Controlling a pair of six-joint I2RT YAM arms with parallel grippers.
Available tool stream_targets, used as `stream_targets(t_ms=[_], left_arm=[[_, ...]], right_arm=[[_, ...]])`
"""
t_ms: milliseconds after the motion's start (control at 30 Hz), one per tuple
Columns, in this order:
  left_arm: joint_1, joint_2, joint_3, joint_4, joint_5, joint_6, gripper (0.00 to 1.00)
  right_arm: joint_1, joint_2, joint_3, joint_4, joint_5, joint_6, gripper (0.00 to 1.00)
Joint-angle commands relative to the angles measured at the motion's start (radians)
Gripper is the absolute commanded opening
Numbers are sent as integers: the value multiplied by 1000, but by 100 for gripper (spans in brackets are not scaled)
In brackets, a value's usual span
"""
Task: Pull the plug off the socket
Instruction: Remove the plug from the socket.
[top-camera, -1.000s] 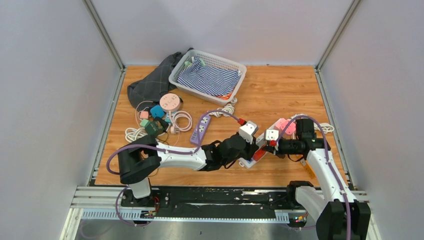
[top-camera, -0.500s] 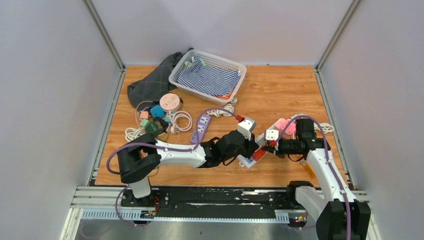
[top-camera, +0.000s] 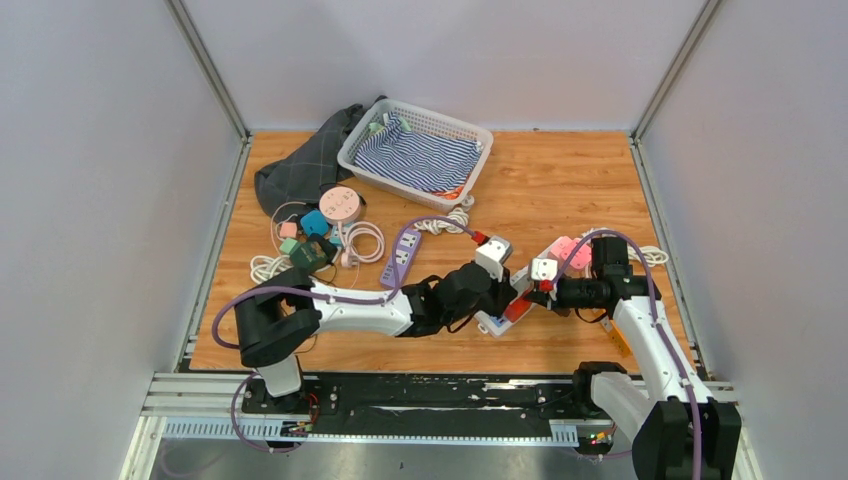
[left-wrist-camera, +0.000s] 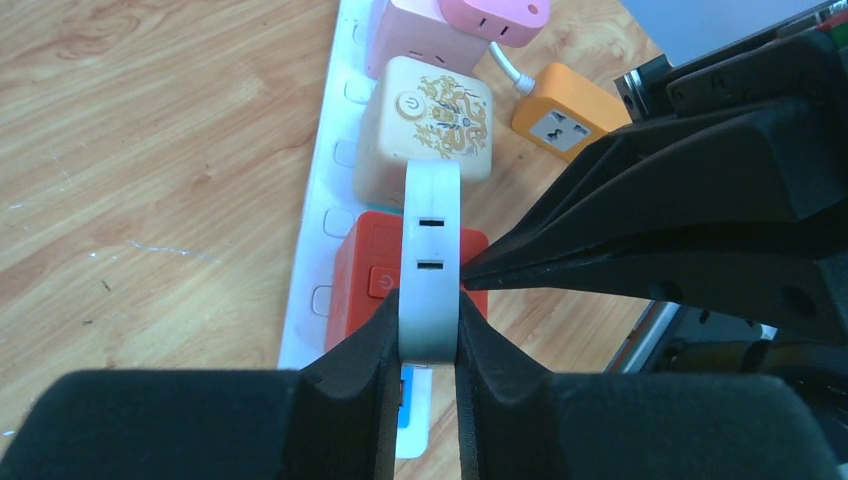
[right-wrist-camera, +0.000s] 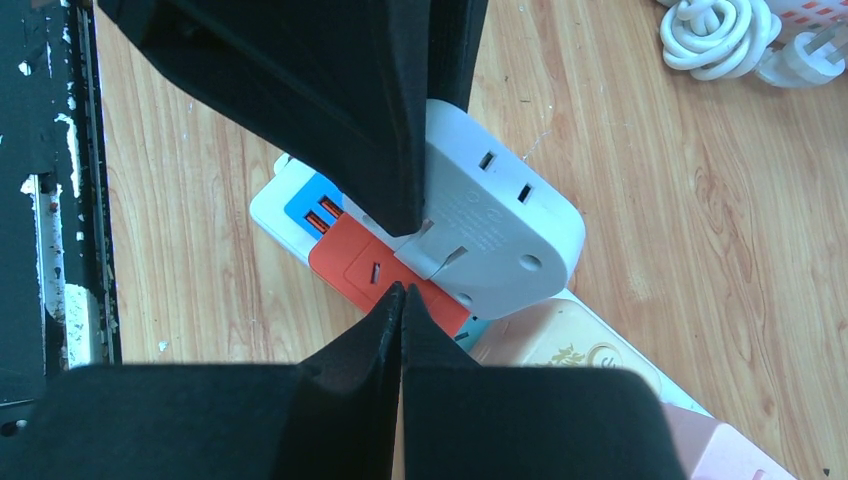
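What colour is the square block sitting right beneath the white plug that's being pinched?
The block is red-orange, clearest in the left wrist view.

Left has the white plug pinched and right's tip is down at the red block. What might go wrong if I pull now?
1. The right gripper is shut and only presses a tip against the red adapter, so the adapter or the power strip may lift with the white plug.
2. The left gripper pinches just the plug's near end; it may slip.
3. Both grippers sit almost touching; a skewed pull may knock them.
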Motion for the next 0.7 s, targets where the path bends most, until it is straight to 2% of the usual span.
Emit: stream_targets(t_ms=[0, 167, 233, 333, 500, 667], left_arm=[[44, -51, 1, -61, -42, -12, 0], [-39, -46, 8, -62, -292, 208, 0], [-57, -22, 18, -62, -328, 257, 0], [-50, -6, 21, -61, -280, 190, 0], [36, -21, 16, -58, -6, -39, 0], [42, -36, 21, -60, 20, -5, 0]], right_arm=[[6, 28, -41, -128, 152, -7, 2], [7, 29, -40, -131, 149, -11, 2], [6, 31, -40, -134, 149, -14, 2], [6, 32, -38, -138, 147, -19, 2], [7, 33, -38, -144, 145, -25, 3], [6, 33, -36, -148, 146, -32, 4]])
